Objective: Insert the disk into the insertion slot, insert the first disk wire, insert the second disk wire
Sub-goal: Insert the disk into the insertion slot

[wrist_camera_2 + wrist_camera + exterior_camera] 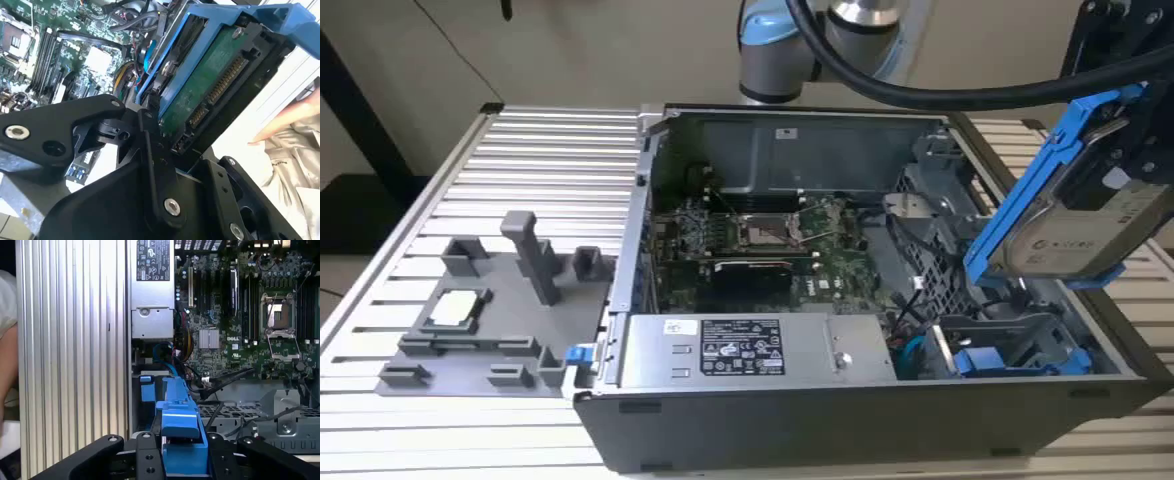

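Exterior view: gripper [1121, 150] at upper right of frame, pinching the disk [1067, 215], which hangs tilted w/ its label side showing, above the exterior view's right end of the open black case [854, 420]. The disk is clear of the insertion slot [998, 328], which sits low in the case's lower-right corner near a 2nd blue-framed drive [1014, 362]. Second wrist view has black fingers [155, 150] clamped on the blue carrier's edge, green circuit side & connector pins toward the cam, motherboard [75, 15] beyond, a person's hand [290, 120] close by; grey parts tray [474, 310] at the exterior view's left.
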Motion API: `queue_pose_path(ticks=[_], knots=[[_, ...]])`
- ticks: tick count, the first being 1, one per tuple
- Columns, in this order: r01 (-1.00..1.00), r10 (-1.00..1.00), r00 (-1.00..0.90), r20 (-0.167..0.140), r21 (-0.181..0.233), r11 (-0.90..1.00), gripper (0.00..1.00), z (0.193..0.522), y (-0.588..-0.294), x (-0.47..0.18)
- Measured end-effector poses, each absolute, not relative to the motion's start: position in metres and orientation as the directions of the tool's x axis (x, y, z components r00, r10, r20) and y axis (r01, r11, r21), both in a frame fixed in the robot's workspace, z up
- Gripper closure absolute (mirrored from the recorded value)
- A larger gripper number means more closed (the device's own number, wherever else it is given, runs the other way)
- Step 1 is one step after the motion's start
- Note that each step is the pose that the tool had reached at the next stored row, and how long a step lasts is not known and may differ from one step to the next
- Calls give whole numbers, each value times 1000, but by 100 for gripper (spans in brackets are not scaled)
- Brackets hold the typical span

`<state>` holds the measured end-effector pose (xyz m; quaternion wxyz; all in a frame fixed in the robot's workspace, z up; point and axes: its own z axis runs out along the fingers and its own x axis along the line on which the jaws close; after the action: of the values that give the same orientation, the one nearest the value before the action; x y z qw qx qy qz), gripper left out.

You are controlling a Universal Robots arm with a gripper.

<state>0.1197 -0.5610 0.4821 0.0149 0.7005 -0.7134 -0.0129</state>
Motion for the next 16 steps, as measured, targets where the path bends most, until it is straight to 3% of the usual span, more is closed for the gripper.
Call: queue_pose_path(ticks=[16], knots=[[-999,-1000,-18,3,39,18,67,473,-561,120]])
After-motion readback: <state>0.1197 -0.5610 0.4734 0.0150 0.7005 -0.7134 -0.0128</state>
